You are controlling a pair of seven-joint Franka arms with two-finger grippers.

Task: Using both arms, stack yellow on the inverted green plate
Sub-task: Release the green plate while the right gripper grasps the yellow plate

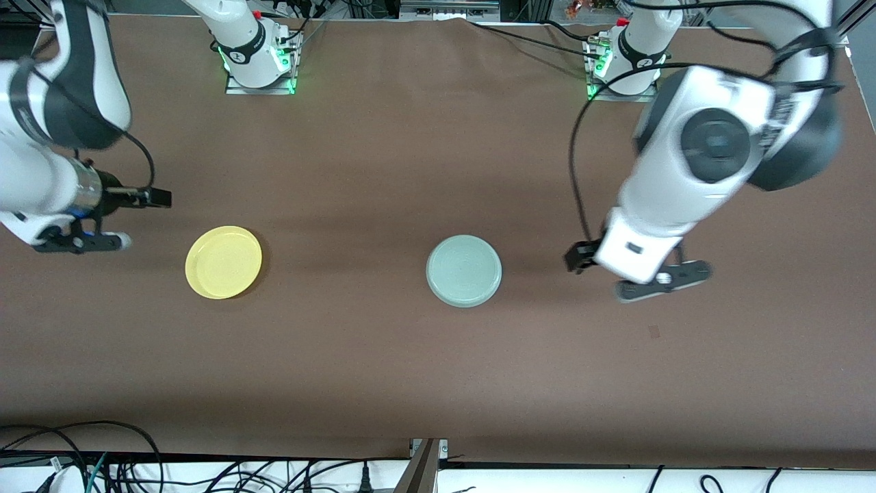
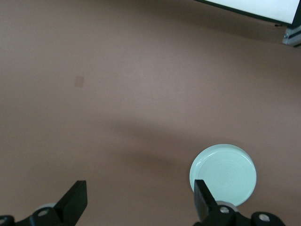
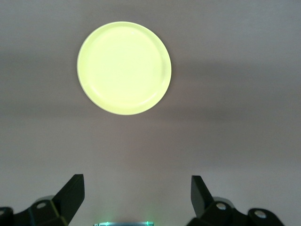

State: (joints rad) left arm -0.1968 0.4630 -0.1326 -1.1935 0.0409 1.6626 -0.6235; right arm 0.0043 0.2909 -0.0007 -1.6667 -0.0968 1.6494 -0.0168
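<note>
The yellow plate (image 1: 223, 262) lies rim up on the brown table toward the right arm's end; it also shows in the right wrist view (image 3: 124, 67). The pale green plate (image 1: 464, 270) lies near the middle of the table; I cannot tell which way up it is. My right gripper (image 1: 82, 242) hangs open and empty above the table beside the yellow plate (image 3: 137, 197). My left gripper (image 1: 662, 282) hangs open and empty above the table beside the green plate (image 2: 223, 174), toward the left arm's end (image 2: 140, 202). The two plates lie well apart.
The brown table (image 1: 383, 171) carries a small dark mark (image 1: 654, 331) near my left gripper, also in the left wrist view (image 2: 79, 81). The arm bases (image 1: 256, 51) (image 1: 626, 61) stand at the table's edge farthest from the front camera. Cables (image 1: 102, 459) lie below the nearest edge.
</note>
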